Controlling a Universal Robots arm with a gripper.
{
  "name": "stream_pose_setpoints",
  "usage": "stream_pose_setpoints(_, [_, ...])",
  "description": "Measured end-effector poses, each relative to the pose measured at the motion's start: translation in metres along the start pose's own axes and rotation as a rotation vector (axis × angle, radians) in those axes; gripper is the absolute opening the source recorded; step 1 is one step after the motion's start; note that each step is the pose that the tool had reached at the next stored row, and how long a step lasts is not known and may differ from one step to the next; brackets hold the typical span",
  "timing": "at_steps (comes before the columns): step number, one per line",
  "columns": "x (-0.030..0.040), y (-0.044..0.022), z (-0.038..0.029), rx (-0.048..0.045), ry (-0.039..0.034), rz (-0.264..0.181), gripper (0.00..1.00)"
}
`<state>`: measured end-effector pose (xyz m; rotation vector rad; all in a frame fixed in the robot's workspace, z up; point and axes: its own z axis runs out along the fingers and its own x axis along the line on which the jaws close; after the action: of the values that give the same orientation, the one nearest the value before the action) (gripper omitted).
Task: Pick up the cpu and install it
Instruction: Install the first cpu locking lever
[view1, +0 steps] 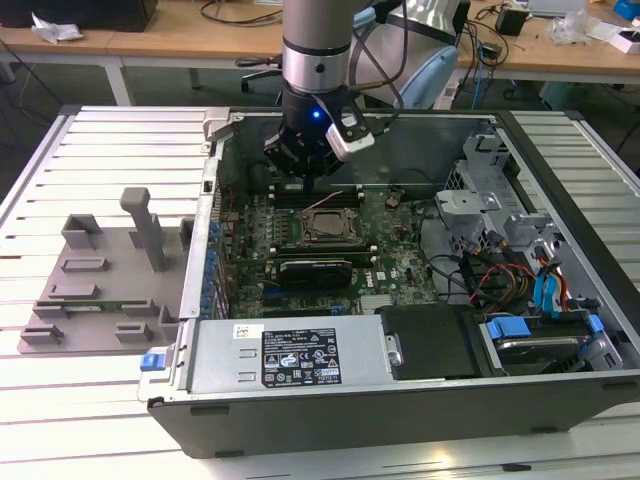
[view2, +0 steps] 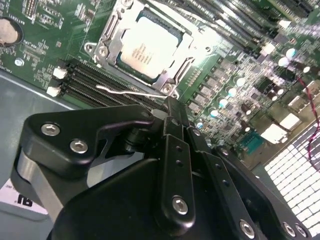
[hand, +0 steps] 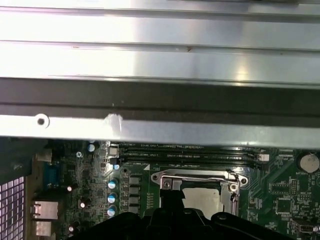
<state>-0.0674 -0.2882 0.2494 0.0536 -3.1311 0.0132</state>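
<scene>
The open computer case (view1: 420, 300) lies on the slatted table (view1: 90, 400). Inside it, the motherboard (view1: 395, 265) carries the socket frame (view2: 112, 37), where the cpu (view2: 145, 47) apparently sits seated. The gripper (view2: 172, 107) hovers beside that frame, fingers closed together, holding nothing.

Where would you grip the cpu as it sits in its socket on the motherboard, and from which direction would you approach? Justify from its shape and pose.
Probably from straight above, on two opposite edges of the cpu. It lies flat, metal top up, inside the socket frame, so only its top and thin rim are exposed; frame and motherboard block any sideways approach.
</scene>
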Motion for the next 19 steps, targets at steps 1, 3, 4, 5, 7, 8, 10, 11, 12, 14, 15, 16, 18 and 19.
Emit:
stream_pose_setpoints(1, [-0.0001, 0.0016, 0.0002, 0.0, 0.0, 0.0, 0.11])
stream_pose_setpoints(3, [-0.0001, 0.0032, 0.001, 0.0, -0.0001, 0.0, 0.11])
stream_pose_setpoints(4, [-0.0002, 0.0036, 0.0017, -0.0001, -0.0001, 0.0, 0.11])
stream_pose_setpoints(5, [-0.0002, 0.0038, 0.0025, 0.0, -0.0001, 0.0, 0.11])
stream_pose_setpoints(7, [-0.0002, 0.0045, 0.0052, 0.0001, 0.0, 0.0, 0.11])
stream_pose_setpoints(8, [-0.0002, 0.0049, 0.0066, 0.0, 0.0, 0.0, 0.11])
stream_pose_setpoints(10, [-0.0003, 0.0055, 0.0095, 0.0, 0.0, 0.0, 0.11])
stream_pose_setpoints(11, [-0.0003, 0.0061, 0.0108, 0.0, 0.0, 0.0, 0.11])
stream_pose_setpoints(12, [-0.0004, 0.008, 0.0132, 0.0001, 0.0, 0.0, 0.11])
stream_pose_setpoints(14, [-0.0008, 0.014, 0.021, 0.0, 0.0001, 0.0, 0.11])
stream_pose_setpoints(15, [-0.0013, 0.0156, 0.0228, 0.0001, 0.0001, 0.0, 0.11])
stream_pose_setpoints(16, [-0.002, 0.017, 0.0246, 0.0002, 0.0001, 0.0, 0.11])
stream_pose_setpoints(18, [-0.0033, 0.0179, 0.0266, -0.0001, 0.0, 0.0, 0.11])
stream_pose_setpoints(19, [-0.0043, 0.018, 0.0276, 0.0, 0.0, 0.0, 0.11])
